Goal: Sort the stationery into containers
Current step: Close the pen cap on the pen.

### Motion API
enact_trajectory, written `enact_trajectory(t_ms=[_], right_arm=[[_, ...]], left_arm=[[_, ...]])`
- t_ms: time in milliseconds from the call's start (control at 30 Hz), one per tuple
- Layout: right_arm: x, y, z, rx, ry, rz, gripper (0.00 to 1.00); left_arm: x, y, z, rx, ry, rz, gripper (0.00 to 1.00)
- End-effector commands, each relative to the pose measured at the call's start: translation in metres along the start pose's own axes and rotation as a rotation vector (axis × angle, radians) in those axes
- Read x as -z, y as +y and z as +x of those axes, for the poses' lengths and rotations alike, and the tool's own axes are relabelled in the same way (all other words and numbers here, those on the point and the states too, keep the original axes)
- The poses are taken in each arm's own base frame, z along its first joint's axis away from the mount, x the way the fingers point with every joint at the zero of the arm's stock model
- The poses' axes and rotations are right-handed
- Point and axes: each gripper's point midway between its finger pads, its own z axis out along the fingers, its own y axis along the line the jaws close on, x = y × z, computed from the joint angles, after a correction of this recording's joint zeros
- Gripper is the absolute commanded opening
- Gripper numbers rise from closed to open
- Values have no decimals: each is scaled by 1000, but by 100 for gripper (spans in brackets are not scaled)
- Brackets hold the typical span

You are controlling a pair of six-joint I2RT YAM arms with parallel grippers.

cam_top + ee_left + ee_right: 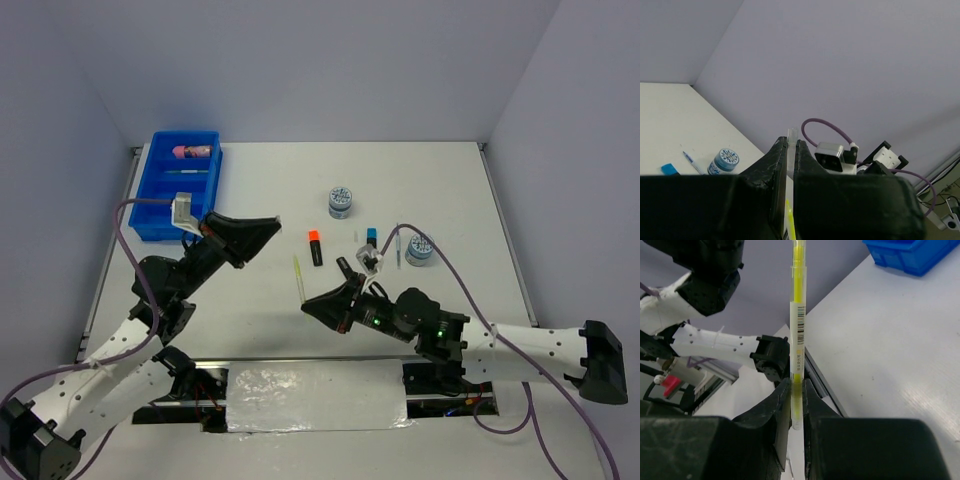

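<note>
My right gripper [306, 303] [797, 390] is shut on the lower end of a thin yellow pen [299, 275] [798, 325], which slants up toward the back above the table. My left gripper [272, 224] [791, 145] hovers left of it, shut on a small clear tube like a pen cap [791, 135]. The blue tray [160, 210] sits at the back left and holds a pink cylinder [195, 152] and a thin pen [190, 172]. On the table lie an orange-capped marker [315, 247], a blue-capped marker [371, 238], a thin pen [398, 245] and two jars with patterned lids [341, 200] [419, 247].
Grey walls close in the table at the back and both sides. A purple cable [450, 275] loops from the right arm over the table near the right jar. A white sheet [315, 395] lies between the arm bases.
</note>
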Motion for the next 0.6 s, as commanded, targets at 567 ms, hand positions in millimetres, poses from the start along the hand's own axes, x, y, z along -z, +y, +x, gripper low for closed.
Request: enact_trajectory(t_ms=[567], right_arm=[[-23, 38, -54, 55, -134, -48, 0]], left_arm=[[5, -9, -9, 53, -71, 21, 0]])
